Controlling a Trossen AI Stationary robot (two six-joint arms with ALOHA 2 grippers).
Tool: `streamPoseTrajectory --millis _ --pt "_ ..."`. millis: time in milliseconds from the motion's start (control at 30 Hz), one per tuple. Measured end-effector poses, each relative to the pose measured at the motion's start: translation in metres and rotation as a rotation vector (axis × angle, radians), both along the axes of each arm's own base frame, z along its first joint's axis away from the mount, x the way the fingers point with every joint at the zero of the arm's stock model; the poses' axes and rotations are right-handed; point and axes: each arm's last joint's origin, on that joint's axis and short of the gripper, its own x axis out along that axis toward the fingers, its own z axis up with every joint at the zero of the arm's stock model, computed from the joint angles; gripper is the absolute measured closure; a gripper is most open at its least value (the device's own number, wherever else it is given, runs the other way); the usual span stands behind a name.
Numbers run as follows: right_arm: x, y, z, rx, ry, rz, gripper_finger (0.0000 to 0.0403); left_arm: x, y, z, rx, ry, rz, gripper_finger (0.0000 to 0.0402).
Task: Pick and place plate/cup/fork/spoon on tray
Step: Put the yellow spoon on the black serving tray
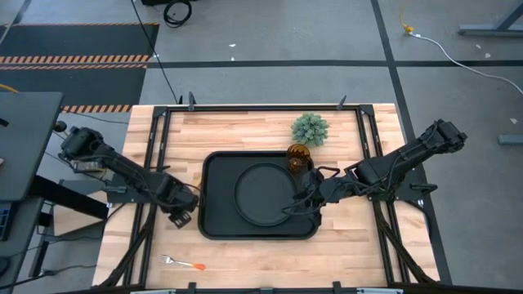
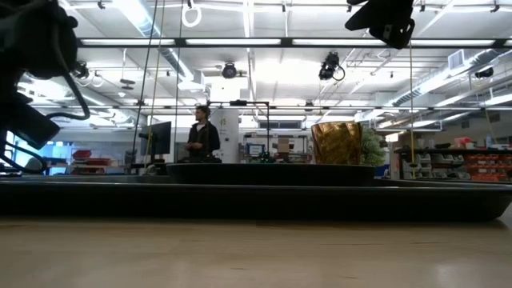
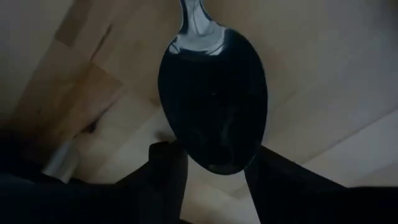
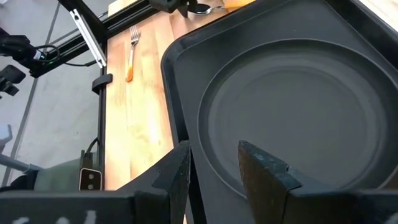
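The left gripper point(image 3: 211, 168) is part open at the spoon point(image 3: 212, 106), whose rounded bowl fills the space just ahead of its two dark fingers point(image 3: 165, 180), handle running straight away from them over the bare wood; from above, that gripper point(image 1: 181, 214) sits just off the tray's left edge and the spoon itself cannot be made out. The right gripper point(image 4: 214, 163) has its jaws apart with nothing between them, poised over the near rim of the plate point(image 4: 292, 112), which lies flat inside the tray point(image 4: 177, 68). The overhead view shows the cup point(image 1: 299, 155) standing in the tray's far right corner, just beside that gripper point(image 1: 309, 198), with a green plant ball point(image 1: 310, 128) beyond it. The fork point(image 1: 181, 262) lies on the table point(image 1: 245, 131) well apart from the left jaws, long axis running roughly left to right, tines left, orange handle right. I can read no writing anywhere. At table height, a person point(image 2: 202, 134) stands in the room behind.
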Motion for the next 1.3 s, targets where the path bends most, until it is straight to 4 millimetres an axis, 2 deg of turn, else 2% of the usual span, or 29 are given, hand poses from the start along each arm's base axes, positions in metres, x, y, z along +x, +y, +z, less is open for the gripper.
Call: streamPoseTrajectory --millis 167,533,700,867,1133,1300 --pt "0.000 0.000 0.000 0.020 0.005 0.006 0.0261 0.002 0.005 0.000 -0.001 0.000 0.022 0.0224" --pt "0.000 0.000 0.000 0.021 0.005 0.005 0.0261 0.005 0.013 0.000 0.006 -0.019 -0.013 0.0118" --pt "0.000 0.000 0.000 0.005 0.004 0.017 0.0261 0.008 0.016 0.000 0.009 -0.048 -0.020 0.0097" --pt "0.000 0.000 0.000 -0.015 0.002 0.032 0.0261 0.010 0.018 0.000 0.029 -0.071 -0.030 0.0117" --pt "-0.001 0.000 -0.002 -0.049 0.018 0.050 0.0261 0.012 0.017 0.000 0.029 -0.098 -0.019 0.0215" --pt "-0.002 -0.001 -0.003 -0.055 0.029 0.041 0.0261 0.015 0.017 0.000 0.032 -0.128 -0.033 0.0245"
